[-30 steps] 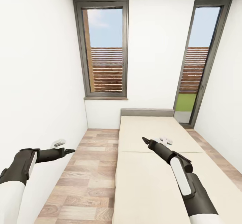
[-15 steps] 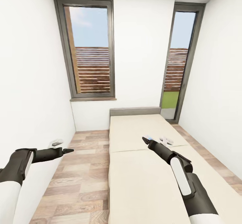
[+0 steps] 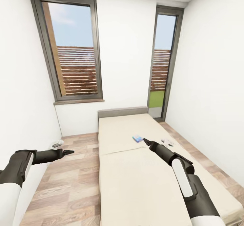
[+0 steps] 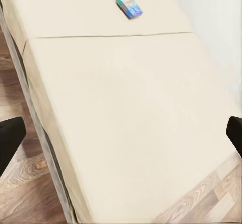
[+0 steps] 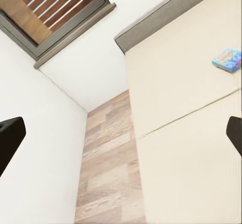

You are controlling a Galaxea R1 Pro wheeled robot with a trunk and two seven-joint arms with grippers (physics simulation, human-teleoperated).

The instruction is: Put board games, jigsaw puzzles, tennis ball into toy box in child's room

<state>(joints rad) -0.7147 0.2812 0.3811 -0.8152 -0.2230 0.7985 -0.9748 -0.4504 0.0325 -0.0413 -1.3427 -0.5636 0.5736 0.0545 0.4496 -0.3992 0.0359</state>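
The view has swung right, revealing a blue board game (image 3: 138, 138) on the bed (image 3: 142, 178); both the left pincer (image 3: 69, 151) and right pincer (image 3: 145, 141) are spread, empty.

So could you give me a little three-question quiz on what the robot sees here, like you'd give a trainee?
1. True or false: the blue board game lies on the bed.
2. The board game sits on which side of the mattress seam: A, the headboard side, or B, the near side?
3. Fill in: the floor beside the bed is made of ____.

Key: 1 true. 2 A. 3 wood. The left gripper hangs over that floor; the right gripper hangs over the bed. Both are empty.
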